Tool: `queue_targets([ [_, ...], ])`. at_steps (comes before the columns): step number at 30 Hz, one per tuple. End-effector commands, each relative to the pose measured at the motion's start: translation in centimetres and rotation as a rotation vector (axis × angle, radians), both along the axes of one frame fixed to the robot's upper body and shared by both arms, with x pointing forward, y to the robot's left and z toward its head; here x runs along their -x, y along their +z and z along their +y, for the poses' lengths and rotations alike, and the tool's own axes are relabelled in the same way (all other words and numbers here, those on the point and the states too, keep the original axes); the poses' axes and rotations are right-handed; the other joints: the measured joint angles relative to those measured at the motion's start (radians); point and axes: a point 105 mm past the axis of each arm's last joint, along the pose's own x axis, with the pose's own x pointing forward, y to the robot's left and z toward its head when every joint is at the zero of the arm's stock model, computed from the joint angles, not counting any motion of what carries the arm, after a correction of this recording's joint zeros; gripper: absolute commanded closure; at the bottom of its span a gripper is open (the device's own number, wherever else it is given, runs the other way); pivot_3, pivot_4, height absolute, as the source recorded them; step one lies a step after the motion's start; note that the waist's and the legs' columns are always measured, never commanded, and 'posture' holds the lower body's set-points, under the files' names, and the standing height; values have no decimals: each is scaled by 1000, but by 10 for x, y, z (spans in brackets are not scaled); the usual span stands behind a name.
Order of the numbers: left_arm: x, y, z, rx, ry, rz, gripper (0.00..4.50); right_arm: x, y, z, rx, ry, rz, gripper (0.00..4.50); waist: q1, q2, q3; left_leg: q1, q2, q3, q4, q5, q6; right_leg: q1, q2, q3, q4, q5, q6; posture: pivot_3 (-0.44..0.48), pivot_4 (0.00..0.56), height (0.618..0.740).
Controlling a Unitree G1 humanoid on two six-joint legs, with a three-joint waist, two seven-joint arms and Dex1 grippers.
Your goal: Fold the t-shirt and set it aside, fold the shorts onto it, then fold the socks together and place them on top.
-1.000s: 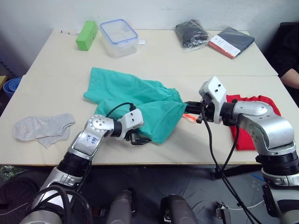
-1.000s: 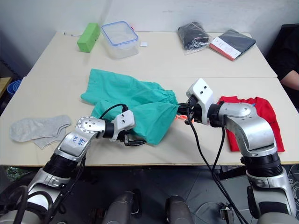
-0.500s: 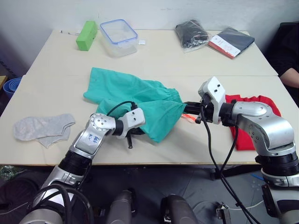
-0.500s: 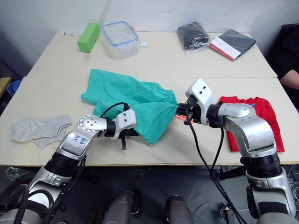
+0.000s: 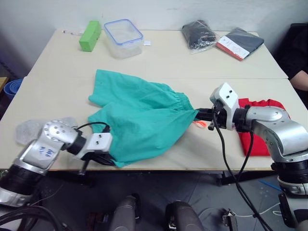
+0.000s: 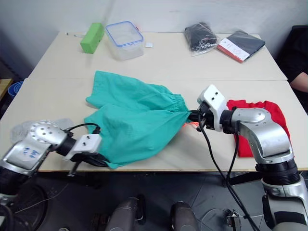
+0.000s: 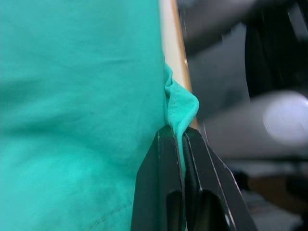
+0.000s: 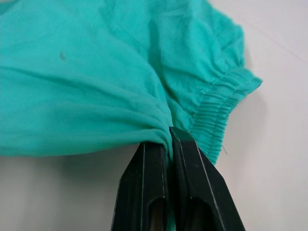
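Observation:
The teal-green shorts (image 5: 139,113) lie stretched across the middle of the table. My left gripper (image 5: 109,160) is shut on a leg hem at the table's front edge; the left wrist view shows the cloth edge (image 7: 180,103) pinched between its fingers. My right gripper (image 5: 202,114) is shut on the gathered waistband (image 8: 219,103), with the orange drawstring (image 5: 200,124) just below it. The red t-shirt (image 5: 260,137) lies at the right, partly behind my right arm. The light-grey socks (image 5: 26,129) peek out at the left behind my left arm.
At the back of the table stand a green block (image 5: 89,35), a clear box with a blue rim (image 5: 123,37), a black bagged bundle (image 5: 198,34) and a dark folder (image 5: 239,42). A person's arm (image 5: 301,79) shows at the far right edge.
My left gripper shut on the shorts' hem and pulled it toward the front left. My right gripper kept hold of the waistband, so the shorts now lie stretched out.

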Motion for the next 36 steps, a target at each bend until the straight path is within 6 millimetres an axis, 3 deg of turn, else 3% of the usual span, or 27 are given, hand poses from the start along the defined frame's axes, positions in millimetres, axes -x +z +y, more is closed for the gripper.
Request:
queue_targets([
  [1,-1,2,18,-33,18,-44,4478,6,-10,-4,63,20,-27,4500,-2,0,0,0,0,0,0,0,0,0,0,0,0,0,0,0,150,740],
  [7,-11,10,13,94,78,-101,4478,12,-28,4,98,60,-45,4500,-4,0,0,0,0,0,-1,0,0,-1,0,0,2,0,0,0,150,740],
  [12,-36,17,23,110,176,-192,4478,15,-29,15,78,90,-73,4500,-4,0,0,0,0,0,0,0,0,-2,1,0,3,0,0,0,150,740],
  [15,-39,19,29,120,197,-184,3881,15,-30,18,71,90,-89,4500,-5,0,0,0,0,1,-1,0,-1,-2,1,0,3,0,0,0,150,740],
  [22,-19,24,36,69,142,-149,1726,16,-30,19,51,80,-86,4500,-7,0,0,0,1,2,-1,0,-1,-3,1,1,3,0,0,0,150,740],
  [27,-11,57,18,145,103,-227,150,17,-31,20,46,78,-81,4500,-4,0,0,0,0,1,-1,0,-1,-3,0,1,3,0,0,0,150,740],
  [31,-4,67,-5,196,79,-252,31,16,-33,20,38,71,-76,4500,-5,0,0,0,0,1,-1,0,-1,-2,0,2,3,0,0,0,150,740],
  [36,-7,34,-6,55,105,-280,31,15,-32,21,31,66,-77,4500,-8,0,0,1,0,2,-2,1,-1,-2,1,2,3,0,0,0,150,740],
])
